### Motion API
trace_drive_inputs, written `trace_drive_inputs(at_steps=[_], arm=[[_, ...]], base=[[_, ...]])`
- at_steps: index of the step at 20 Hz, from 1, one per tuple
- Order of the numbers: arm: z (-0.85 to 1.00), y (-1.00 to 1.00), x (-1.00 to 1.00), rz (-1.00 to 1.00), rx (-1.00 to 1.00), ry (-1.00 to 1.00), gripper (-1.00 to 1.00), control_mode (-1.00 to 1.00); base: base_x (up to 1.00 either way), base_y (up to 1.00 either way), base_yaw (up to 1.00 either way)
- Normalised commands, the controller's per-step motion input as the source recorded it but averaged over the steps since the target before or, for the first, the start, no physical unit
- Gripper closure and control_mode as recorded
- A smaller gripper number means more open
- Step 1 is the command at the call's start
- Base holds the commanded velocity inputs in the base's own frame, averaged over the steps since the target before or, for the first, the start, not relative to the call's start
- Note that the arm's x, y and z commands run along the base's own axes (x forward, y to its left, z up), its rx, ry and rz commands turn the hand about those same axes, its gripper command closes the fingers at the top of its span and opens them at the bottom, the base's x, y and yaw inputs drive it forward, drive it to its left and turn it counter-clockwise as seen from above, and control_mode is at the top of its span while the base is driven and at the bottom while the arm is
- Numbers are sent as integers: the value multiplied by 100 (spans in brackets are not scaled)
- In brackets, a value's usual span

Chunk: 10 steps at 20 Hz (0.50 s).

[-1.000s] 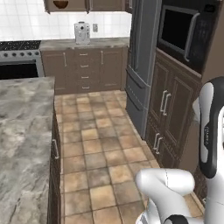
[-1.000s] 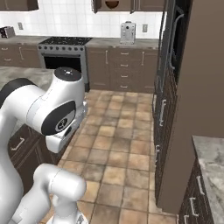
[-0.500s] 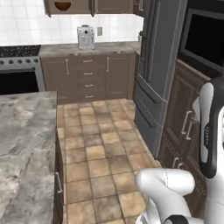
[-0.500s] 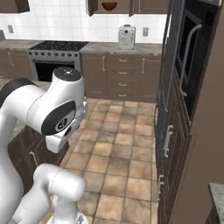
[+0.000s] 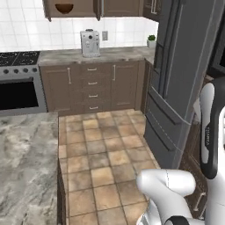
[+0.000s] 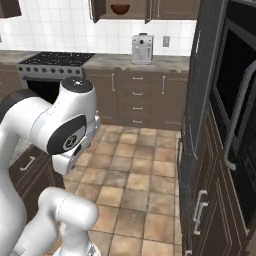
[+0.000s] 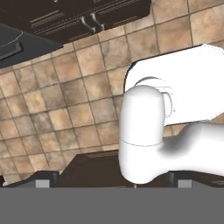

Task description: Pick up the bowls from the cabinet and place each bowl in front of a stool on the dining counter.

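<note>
A dark reddish-brown bowl sits on the shelf of the brown wall cabinet, whose compartment stands open; the right base view shows the same bowl and cabinet at its top edge. The white patterned bowl and the stools are out of view. The dining counter's marbled top lies at the lower left. In the hand view my gripper points down at the tiled floor, its fingertips wide apart with nothing between them.
A black stove and oven stand left of the worktop, with a silver coffee machine under the cabinet. A tall grey fridge and dark wall ovens line the right side. Tiled floor runs between counter and fridge.
The base has driven toward the back wall, so the whole scene has shifted: the cabinet, coffee machine and drawers look nearer, and the counter has sunk lower in the frame.
</note>
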Motion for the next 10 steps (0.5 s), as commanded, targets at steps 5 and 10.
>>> trace_drive_inputs(at_steps=[5, 10], arm=[[0, 0, 0, 0, 0, 0, -100, 100], [0, 0, 0, 0, 0, 0, -100, 100]], base=[[100, 16, 0], [100, 15, 0]])
